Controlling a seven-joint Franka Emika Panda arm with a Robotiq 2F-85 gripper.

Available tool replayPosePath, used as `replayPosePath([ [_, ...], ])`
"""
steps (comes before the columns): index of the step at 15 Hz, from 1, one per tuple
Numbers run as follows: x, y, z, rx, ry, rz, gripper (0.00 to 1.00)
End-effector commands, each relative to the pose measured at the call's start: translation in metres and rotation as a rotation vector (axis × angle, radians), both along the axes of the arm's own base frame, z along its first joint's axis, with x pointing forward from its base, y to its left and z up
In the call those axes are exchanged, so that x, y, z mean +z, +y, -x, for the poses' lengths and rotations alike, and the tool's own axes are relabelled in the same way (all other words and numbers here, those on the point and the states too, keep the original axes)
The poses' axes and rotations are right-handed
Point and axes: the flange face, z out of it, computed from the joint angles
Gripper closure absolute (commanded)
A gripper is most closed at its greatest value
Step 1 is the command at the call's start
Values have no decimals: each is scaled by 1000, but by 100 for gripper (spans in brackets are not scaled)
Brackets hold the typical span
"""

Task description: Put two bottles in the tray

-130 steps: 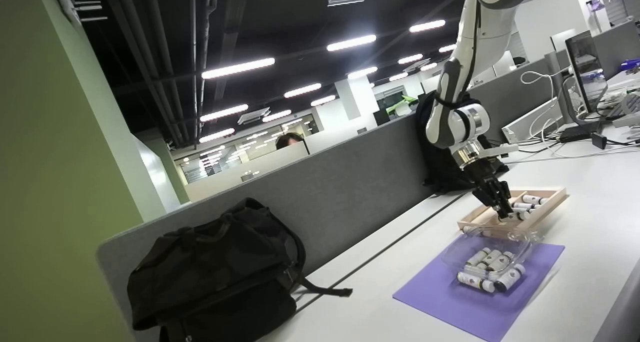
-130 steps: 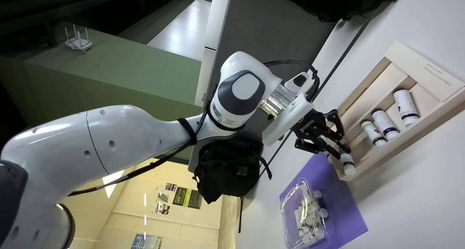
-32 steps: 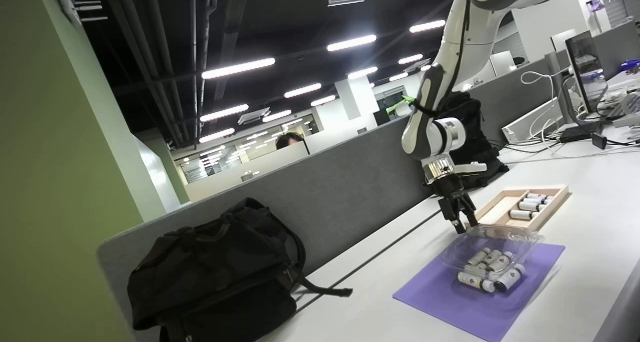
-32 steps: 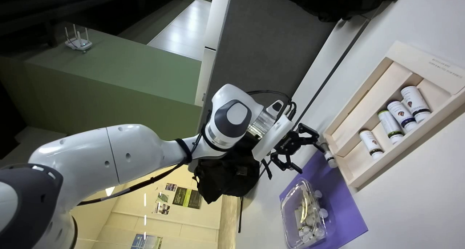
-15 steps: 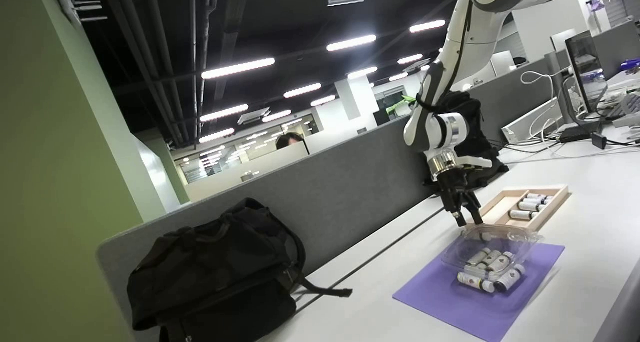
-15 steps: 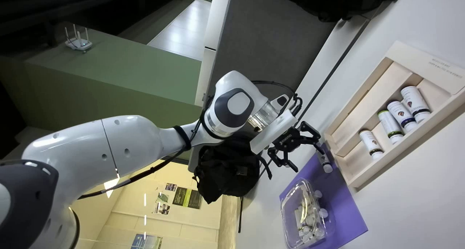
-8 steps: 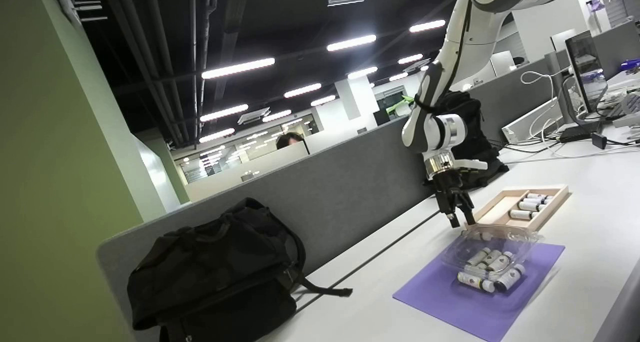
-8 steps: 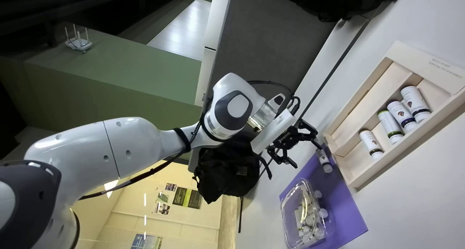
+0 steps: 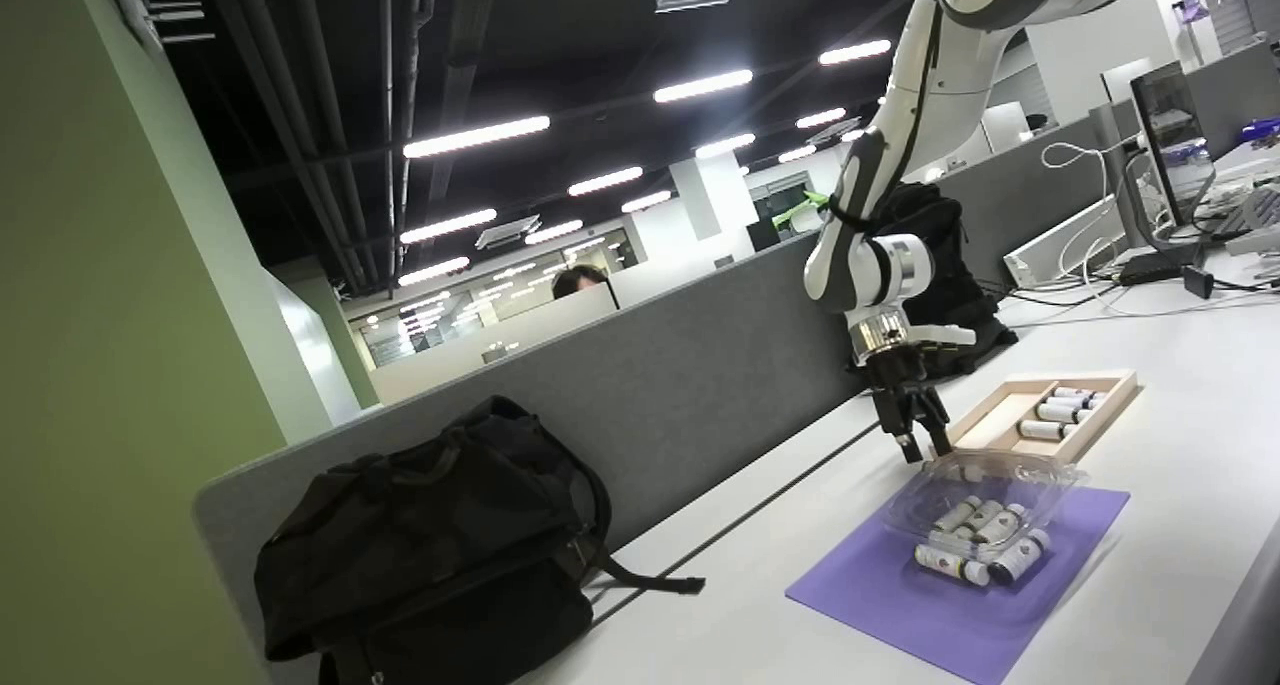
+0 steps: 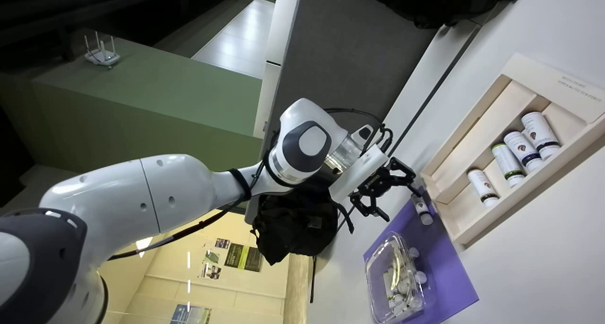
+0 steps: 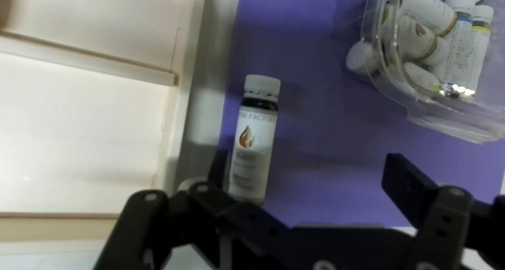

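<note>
At left in your wrist view, the tray (image 11: 187, 65) is lying; in an exterior view, four bottles (image 10: 507, 164) are resting in it. Just beside, another bottle (image 11: 252, 151) is lying on the purple mat (image 11: 315, 112). Your gripper (image 11: 305, 169) is hanging, fingers wide apart, one near that bottle. At right, a clear container (image 11: 453, 122) is holding more bottles (image 11: 428, 10).

- Wrist view: tray (image 11: 86, 140) cut off at nine o'clock, plastic box (image 11: 453, 118) at two, gripper (image 11: 307, 173) at six.
- Lone bottle (image 11: 253, 148) — foot partly behind the gripper, small print blurred.
- In an exterior view, tray lettering (image 10: 579, 89) — too small to read.
</note>
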Motion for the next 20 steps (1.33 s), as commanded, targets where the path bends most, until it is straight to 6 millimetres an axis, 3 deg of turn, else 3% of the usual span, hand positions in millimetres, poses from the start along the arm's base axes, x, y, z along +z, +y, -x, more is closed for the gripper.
replayPosePath([
  [1, -7, 1, -1, 3, 5, 30, 0],
  [5, -16, 2, 1, 13, 15, 39, 0],
  [6, -18, 2, 1, 18, 16, 42, 25],
  [8, -19, 3, 1, 20, 19, 47, 32],
  [17, -13, -2, -1, 22, 52, 98, 88],
  [20, 6, -2, -4, 31, 67, 95, 89],
])
